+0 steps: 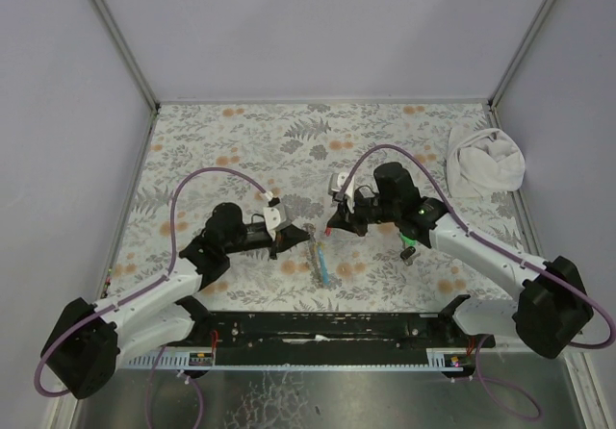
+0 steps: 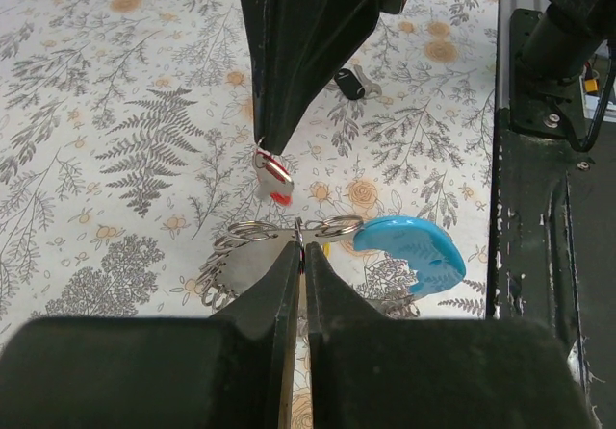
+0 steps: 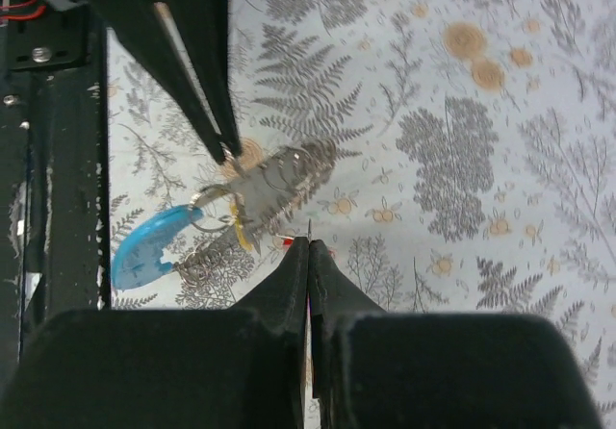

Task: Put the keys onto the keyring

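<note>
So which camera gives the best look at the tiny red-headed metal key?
The left wrist view: the tiny red-headed metal key hangs clearly from the shut right gripper. The right wrist view shows only a red speck of it; the top view shows only its tiny red head.

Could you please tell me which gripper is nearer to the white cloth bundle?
Right. The right gripper is left of the white cloth bundle, near the middle of the scene; the left gripper lies even farther left.

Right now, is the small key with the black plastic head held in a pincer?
No, the small key with the black plastic head lies loose on the flower-patterned table, nothing gripping it.
</note>
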`<state>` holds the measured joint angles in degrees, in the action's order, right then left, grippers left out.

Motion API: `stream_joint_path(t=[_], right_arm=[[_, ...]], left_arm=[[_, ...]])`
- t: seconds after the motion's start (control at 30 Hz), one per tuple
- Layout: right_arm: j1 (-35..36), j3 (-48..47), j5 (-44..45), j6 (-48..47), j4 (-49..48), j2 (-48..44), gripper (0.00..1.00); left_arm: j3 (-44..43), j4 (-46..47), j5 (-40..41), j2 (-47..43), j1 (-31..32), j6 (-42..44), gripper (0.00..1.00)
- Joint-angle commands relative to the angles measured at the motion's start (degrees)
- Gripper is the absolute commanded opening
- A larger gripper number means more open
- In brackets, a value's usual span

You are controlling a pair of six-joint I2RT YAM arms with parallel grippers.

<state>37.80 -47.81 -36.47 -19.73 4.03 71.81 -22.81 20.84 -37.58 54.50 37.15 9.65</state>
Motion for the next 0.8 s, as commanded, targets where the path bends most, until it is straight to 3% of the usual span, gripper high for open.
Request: stream_joint_path(t=[0.0,0.23,0.77], right_arm=[[-0.2,-0.9,-8.9,-7.8,-1.3,-3.2,0.00],[0.4,-1.3,-13.8,-13.8,2.6,-3.6,0.00],[2.5,0.1,-8.7,-15.3,3.6,-6.8,0.00]], left_arm=[[-2.6,1.5,-3.5,1.3,0.2,2.1,0.00],[-4.9,-1.0,-6.8,3.7,0.2,4.2,0.00],[-9.7,-9.5,-11.6,7.2,0.2,8.9,0.00]])
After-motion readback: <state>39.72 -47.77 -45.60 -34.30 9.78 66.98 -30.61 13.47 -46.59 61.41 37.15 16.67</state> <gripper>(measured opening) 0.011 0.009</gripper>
